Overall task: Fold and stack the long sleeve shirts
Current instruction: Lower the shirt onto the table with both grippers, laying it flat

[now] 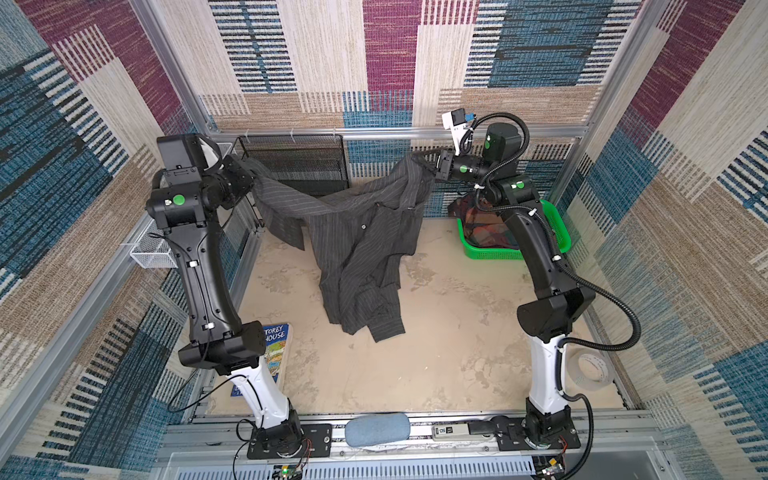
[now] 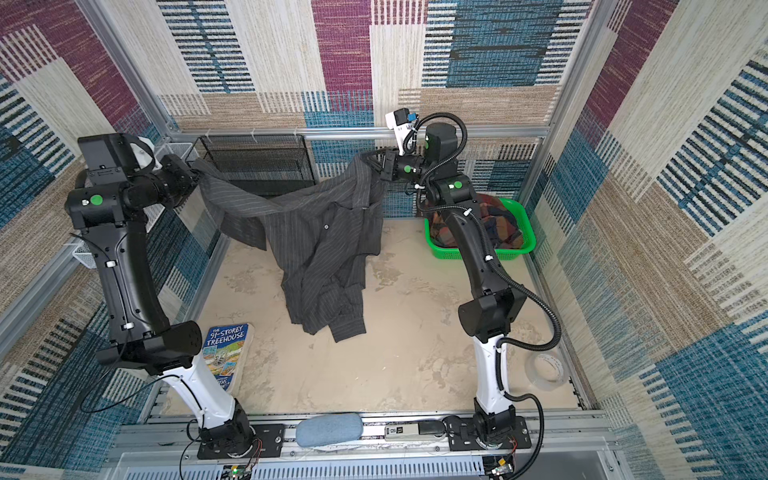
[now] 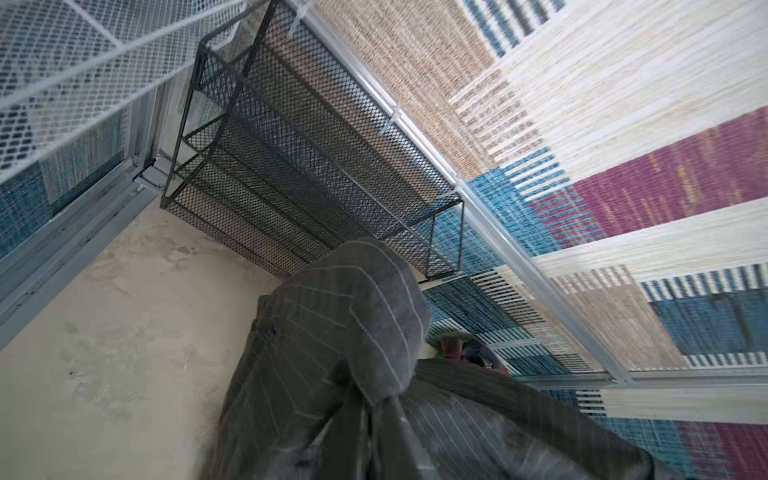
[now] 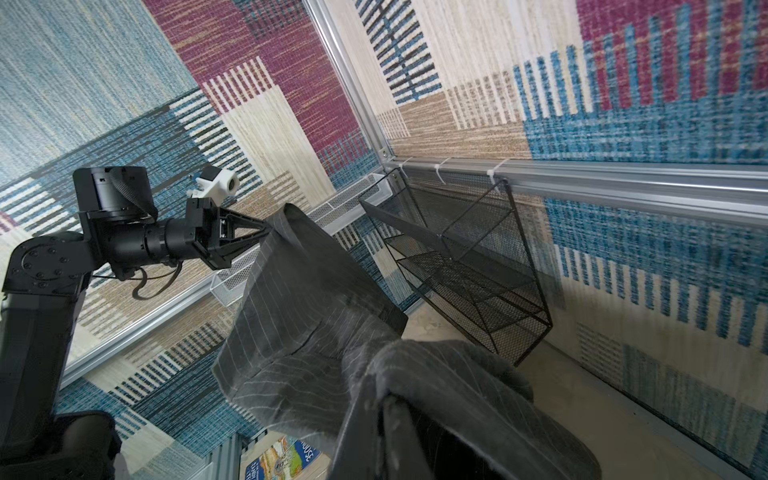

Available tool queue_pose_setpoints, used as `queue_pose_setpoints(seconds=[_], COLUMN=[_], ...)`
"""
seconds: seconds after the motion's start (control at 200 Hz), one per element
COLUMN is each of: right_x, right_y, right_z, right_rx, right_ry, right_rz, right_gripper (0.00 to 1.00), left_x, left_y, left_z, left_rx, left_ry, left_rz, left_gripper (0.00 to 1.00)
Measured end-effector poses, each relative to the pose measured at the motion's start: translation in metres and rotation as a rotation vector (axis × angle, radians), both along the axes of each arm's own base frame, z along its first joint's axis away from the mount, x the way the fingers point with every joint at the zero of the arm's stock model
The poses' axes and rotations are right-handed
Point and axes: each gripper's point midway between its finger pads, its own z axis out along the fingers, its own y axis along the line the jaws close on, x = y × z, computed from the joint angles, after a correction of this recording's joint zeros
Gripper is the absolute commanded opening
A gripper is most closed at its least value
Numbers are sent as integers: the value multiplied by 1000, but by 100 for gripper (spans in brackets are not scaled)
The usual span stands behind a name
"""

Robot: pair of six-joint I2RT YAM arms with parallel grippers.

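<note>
With the left fingers (image 4: 259, 230) and the right fingers (image 1: 428, 153) each pinched shut on an upper edge of the dark pinstriped shirt (image 1: 357, 241), which hangs between them over the far worktop (image 1: 436, 332) (tail bunched on it), spread it taut evenly, then lay it flat.

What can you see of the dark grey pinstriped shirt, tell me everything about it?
The dark grey shirt is soft woven cloth with thin pale pinstripes, a small button on its front and a cuffed sleeve at its low end. It is unfolded and crumpled, strung between the two arms: the left gripper is shut on one upper edge, the right gripper on another. The middle sags, and the rest hangs in folds down to the beige table, where the cuff seems to rest.
</note>
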Motion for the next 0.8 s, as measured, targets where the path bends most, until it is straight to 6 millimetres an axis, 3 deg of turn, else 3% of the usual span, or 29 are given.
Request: queue_pose_setpoints(seconds=[0.105,0.21,0.32,0.376,0.566,0.696,0.801], right_x=[-10,-26,-52,-66,-88,-93,-91], right_y=[1,-5,-23,-38,-105,-132,-147], right_z=[1,-23,-77,-107,-204,-265,-292], right_rx=[-18,-82,-166,-200,-282,-353,-405], right_ry=[-16,30,129,188,364,479,527], right_rz=[28,31,-3,-28,-186,-283,-355], right_gripper=[0,0,0,0,2,3,5], left_x=[-16,-41,-81,-108,-185,-214,-219], left_y=[-23,-74,-141,-166,-203,-237,-273], left_z=[11,-11,-62,-101,-226,-267,-288], left_rx=[-32,-55,-54,-44,-46,-45,-26], left_ry=[-19,57,188,272,532,606,628], left_rz=[-71,-193,-359,-423,-472,-538,-586], left_gripper=[0,0,0,0,0,0,0])
